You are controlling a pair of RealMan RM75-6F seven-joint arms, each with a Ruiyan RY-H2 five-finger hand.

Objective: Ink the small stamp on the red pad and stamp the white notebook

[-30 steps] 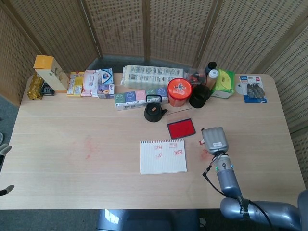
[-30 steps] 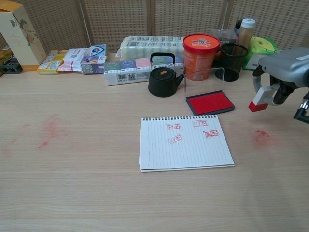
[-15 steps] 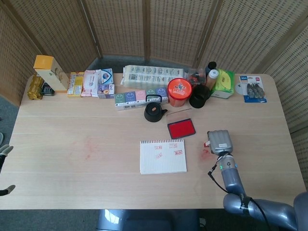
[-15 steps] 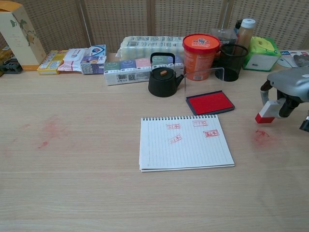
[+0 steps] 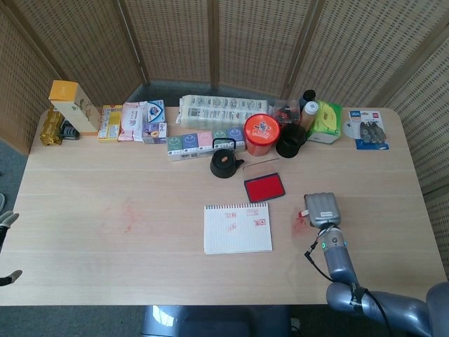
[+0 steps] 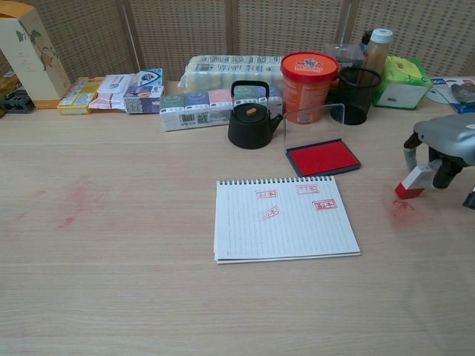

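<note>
The white notebook (image 5: 237, 230) (image 6: 286, 226) lies open at mid-table with several red prints near its top edge. Just beyond it sits the red ink pad (image 5: 264, 187) (image 6: 323, 157), its clear lid raised. Right of both, my right hand (image 5: 322, 208) (image 6: 443, 141) hangs low over the table and pinches the small stamp (image 6: 412, 182) (image 5: 303, 213). The stamp is white with a red base, tilted, and nearly touching the wood. At the head view's left edge only two grey tips of my left hand (image 5: 5, 219) show, off the table.
A red ink smear (image 6: 401, 205) marks the wood under the stamp, and another smear (image 6: 74, 200) lies far left. Along the back stand a black kettle (image 6: 249, 119), an orange tub (image 6: 308, 76), a black mesh cup (image 6: 356, 95), tissue packs and boxes.
My right hand has carried the stamp to the right and down, from above the table beside the pad to just over the red smear. The notebook and pad have not moved.
</note>
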